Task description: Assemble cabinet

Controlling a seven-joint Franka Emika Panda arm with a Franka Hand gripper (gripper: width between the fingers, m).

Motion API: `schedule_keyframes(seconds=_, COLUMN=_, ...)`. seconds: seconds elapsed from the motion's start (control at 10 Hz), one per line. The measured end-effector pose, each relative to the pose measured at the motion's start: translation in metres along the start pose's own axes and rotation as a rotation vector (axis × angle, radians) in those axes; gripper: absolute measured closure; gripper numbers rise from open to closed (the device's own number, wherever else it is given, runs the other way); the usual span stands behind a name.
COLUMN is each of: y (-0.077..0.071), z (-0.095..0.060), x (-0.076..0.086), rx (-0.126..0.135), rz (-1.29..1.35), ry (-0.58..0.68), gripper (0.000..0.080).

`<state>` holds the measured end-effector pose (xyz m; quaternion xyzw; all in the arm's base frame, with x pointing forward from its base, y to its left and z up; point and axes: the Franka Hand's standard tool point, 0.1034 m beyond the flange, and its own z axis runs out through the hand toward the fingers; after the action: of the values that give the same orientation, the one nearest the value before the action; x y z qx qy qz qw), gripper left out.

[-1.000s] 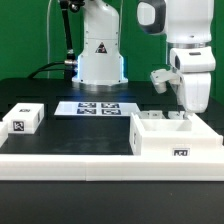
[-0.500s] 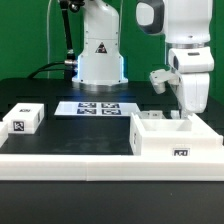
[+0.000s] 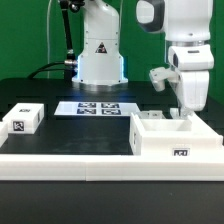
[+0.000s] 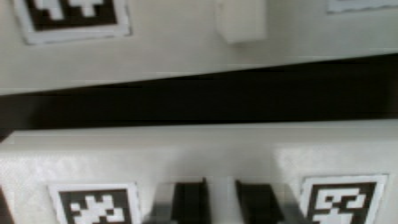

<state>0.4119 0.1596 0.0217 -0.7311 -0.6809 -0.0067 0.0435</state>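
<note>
Black tabletop (image 3: 60, 135), edged at the front by a white ledge (image 3: 80, 160), carries the work at a robot assembly bench. Nearest the camera, at the exterior view's right, sits the cabinet (image 3: 165, 140), an open-topped white box with a small tag (image 3: 181, 153) on its front wall. The gripper (image 3: 185, 113) is down at the box's far right corner, fingertips below the rim. The jaws are nearly closed, most likely holding something, and the wrist view offers only blurred white walls and more such markings. A clean move here likely calls for a straight vertical path, kept clear of the box's walls. At the exterior view's left, well apart, rests a small tagged block (image 3: 22, 120). Farther back lie the marker board (image 3: 100, 108) and the arm's base (image 3: 100, 55); none appears to block the way.
</note>
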Motion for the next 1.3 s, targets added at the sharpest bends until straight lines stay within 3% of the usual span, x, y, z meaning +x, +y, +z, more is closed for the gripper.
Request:
schedule_keyframes(seconds=0.3, y=0.003, z=-0.021, x=-0.014, rx=-0.011, rz=0.005, ry=-0.024, gripper=0.0729)
schedule_keyframes(seconds=0.6, y=0.008, z=-0.025, x=-0.035, rx=-0.014, rz=0.014, ry=-0.025, gripper=0.0729)
schedule_keyframes(seconds=0.9, y=0.008, z=-0.024, x=-0.035, rx=-0.013, rz=0.022, ry=-0.024, gripper=0.0729)
schedule_keyframes(seconds=1.3, y=0.021, z=-0.032, x=-0.044, rx=0.005, rz=0.027, ry=-0.039, gripper=0.0729)
